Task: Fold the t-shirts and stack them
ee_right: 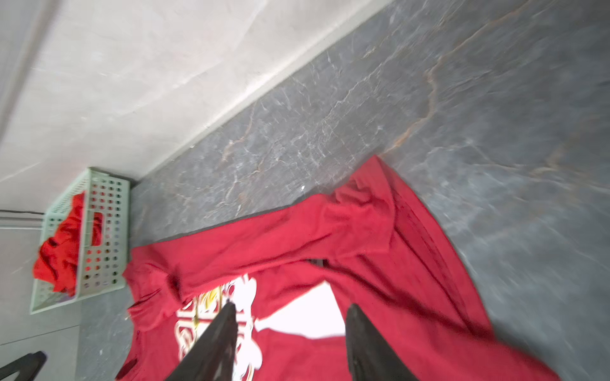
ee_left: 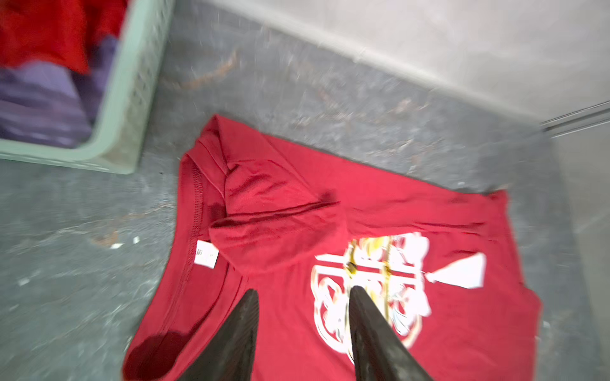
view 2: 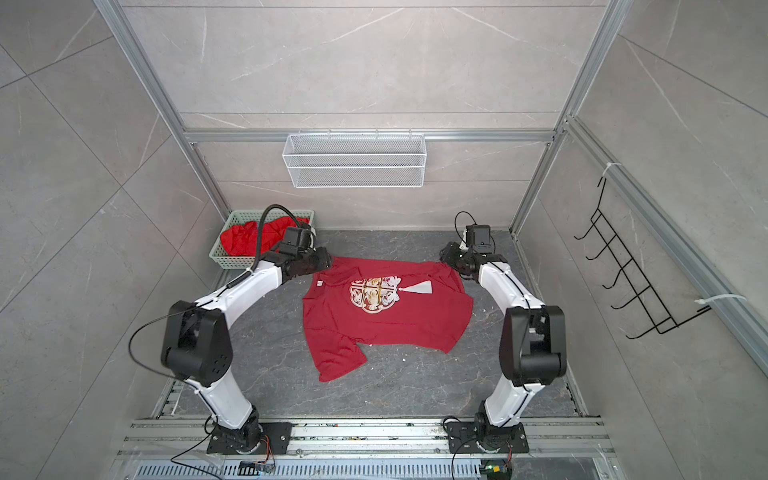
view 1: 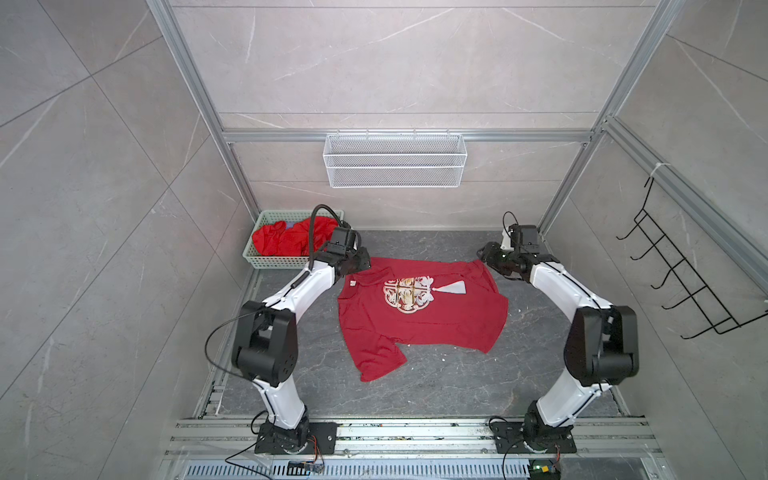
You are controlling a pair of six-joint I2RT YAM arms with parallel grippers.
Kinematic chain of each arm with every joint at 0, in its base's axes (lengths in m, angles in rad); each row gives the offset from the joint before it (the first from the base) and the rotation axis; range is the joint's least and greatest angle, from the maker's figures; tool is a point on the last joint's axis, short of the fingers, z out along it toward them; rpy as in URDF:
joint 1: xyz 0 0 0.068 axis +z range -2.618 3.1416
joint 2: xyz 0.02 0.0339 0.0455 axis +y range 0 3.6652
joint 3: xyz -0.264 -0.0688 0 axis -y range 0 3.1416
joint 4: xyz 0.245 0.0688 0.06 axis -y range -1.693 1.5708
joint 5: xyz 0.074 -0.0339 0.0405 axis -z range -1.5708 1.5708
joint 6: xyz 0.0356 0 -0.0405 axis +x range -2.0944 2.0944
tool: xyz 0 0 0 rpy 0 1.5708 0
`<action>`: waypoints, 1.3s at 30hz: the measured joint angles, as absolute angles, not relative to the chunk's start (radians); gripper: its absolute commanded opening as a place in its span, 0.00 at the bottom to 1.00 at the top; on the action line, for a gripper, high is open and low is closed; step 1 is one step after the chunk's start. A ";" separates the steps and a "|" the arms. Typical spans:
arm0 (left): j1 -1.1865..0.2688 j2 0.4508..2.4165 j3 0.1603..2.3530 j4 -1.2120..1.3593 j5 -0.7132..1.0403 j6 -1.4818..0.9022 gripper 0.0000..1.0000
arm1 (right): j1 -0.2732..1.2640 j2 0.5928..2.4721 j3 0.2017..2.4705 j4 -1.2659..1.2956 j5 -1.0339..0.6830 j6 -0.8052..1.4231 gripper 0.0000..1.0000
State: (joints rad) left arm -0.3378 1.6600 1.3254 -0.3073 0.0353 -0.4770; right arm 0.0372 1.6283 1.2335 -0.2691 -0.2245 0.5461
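Left wrist view: the left gripper (ee_left: 303, 292) hangs just above the collar end of a dark crimson t-shirt (ee_left: 429, 214), its two black fingers (ee_left: 237, 336) moderately parted with nothing between them. In the right wrist view the right gripper (ee_right: 293, 306) is likewise parted and empty over the shirt's far right part. In both top views the t-shirt (view 1: 419, 328) lies on the dark marble table (view 1: 436, 386) between the two arms, collar to the left and hem to the right. Its round white-gold print (view 1: 405, 295) and a small white label (ee_left: 206, 254) face up. The near sleeve (view 1: 378, 357) is spread flat toward the near side, while the far sleeve (ee_left: 264, 224) and far edge are turned in over the body. A pale green basket (view 1: 278, 262) at the far left holds more red shirts (view 1: 282, 241), crumpled. The cloth looks thin, light and limp, so it will likely sag and crease wherever it is unsupported, and a single pinch would bunch it. The stitched collar, the hem corners and the sleeve seams look thickest and should give the firmest hold. Two pinches well apart along one edge would probably keep that edge straight. On the hard table, a pinch may catch only the top layer.
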 measured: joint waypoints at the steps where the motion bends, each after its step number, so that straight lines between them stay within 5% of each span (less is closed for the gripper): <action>1: -0.338 1.618 1.293 -0.308 0.032 -0.481 0.48 | 0.037 1.590 1.194 -0.272 -0.222 0.550 0.55; 8: -0.338 1.395 0.978 -0.347 0.029 -0.551 0.49 | 0.037 1.468 0.952 -0.348 -0.193 0.549 0.53; 15: -0.346 1.337 0.817 -0.335 0.061 -0.630 0.49 | 0.037 1.674 1.093 -0.281 -0.165 0.566 0.44; 24: -0.398 1.337 0.790 -0.297 0.062 -0.686 0.49 | 0.037 1.992 1.350 -0.220 -0.140 0.609 0.31; 39: -0.422 1.363 0.786 -0.276 0.062 -0.715 0.48 | 0.037 2.093 1.420 -0.264 -0.089 0.663 0.34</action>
State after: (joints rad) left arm -0.4221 1.3632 0.7864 -0.2760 0.0616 -0.7151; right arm 0.0368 2.0933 1.4200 -0.2642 -0.0891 0.6632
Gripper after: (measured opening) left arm 0.487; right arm 0.330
